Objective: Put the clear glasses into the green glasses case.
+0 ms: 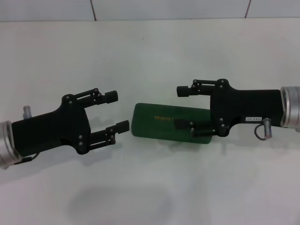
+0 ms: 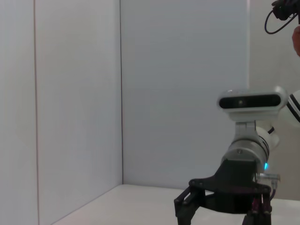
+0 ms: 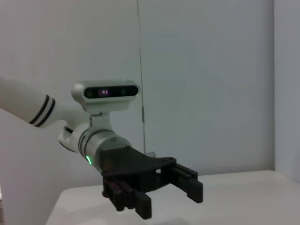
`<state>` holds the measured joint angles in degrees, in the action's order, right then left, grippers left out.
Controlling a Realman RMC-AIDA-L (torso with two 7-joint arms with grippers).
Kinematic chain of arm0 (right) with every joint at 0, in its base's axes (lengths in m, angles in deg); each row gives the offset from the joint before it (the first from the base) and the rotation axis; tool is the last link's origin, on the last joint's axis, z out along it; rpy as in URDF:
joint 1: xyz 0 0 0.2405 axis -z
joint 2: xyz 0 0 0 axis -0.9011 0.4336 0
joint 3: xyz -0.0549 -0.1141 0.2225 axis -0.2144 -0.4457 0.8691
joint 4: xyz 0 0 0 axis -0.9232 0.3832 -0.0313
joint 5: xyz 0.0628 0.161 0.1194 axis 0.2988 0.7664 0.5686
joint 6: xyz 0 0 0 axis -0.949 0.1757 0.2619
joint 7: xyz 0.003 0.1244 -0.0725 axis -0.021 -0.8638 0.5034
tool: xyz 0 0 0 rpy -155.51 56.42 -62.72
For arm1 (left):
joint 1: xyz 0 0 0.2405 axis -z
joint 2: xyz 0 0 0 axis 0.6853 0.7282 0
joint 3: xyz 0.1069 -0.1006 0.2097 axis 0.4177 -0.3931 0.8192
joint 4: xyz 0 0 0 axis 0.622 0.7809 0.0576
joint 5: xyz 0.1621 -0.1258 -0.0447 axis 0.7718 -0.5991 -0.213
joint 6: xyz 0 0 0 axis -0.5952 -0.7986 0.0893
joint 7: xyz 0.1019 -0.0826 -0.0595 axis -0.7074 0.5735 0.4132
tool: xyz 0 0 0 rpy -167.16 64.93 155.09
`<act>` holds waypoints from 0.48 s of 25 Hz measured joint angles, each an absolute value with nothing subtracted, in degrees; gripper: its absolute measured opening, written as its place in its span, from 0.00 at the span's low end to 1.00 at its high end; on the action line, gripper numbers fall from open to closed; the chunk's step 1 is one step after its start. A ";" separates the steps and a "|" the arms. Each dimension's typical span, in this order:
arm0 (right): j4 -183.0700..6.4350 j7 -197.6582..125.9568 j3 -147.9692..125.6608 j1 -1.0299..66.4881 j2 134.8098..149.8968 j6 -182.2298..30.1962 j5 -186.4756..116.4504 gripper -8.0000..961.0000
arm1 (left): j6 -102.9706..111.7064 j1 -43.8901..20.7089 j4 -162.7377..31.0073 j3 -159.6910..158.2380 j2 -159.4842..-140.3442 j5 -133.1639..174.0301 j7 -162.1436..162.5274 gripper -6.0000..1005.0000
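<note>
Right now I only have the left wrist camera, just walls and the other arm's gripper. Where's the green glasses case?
Observer: In the head view, the green glasses case lies on the table between the open left gripper and the open right gripper.
Operator: Is either touching it?
Observer: The right gripper has one finger over the case's end. I cannot tell if it touches. The left gripper is apart from it.
Operator: Is the case open? Any clear glasses?
Observer: It's closed, lid up with the gold lettering showing. I can't find the clear glasses in any view.
</note>
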<state>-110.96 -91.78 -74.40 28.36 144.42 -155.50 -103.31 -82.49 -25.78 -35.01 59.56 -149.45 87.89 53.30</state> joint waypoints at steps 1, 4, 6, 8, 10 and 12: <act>-110.97 -91.48 -74.40 28.59 144.49 -155.25 -103.29 0.80 | -82.49 -25.74 -35.01 59.55 -149.49 87.90 53.29 0.69; -111.02 -91.10 -74.42 28.90 144.67 -154.78 -103.25 0.80 | -82.41 -25.69 -35.03 59.48 -149.66 87.87 53.28 0.69; -111.03 -91.01 -74.43 28.94 144.70 -154.70 -103.25 0.80 | -82.27 -25.69 -35.03 59.46 -149.86 87.80 53.27 0.69; -111.03 -90.80 -74.44 28.98 144.70 -154.70 -103.24 0.80 | -82.21 -25.66 -35.03 59.45 -150.01 87.78 53.26 0.69; -111.03 -90.57 -74.46 29.01 144.70 -154.70 -103.22 0.80 | -82.18 -25.62 -35.03 59.45 -150.08 87.78 53.26 0.69; -111.03 -90.53 -74.46 29.01 144.69 -154.70 -103.23 0.80 | -82.17 -25.63 -35.03 59.45 -150.16 87.79 53.25 0.69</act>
<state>-111.03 -90.53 -74.46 29.01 144.69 -154.70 -103.23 -82.17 -25.63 -35.03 59.45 -150.16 87.79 53.25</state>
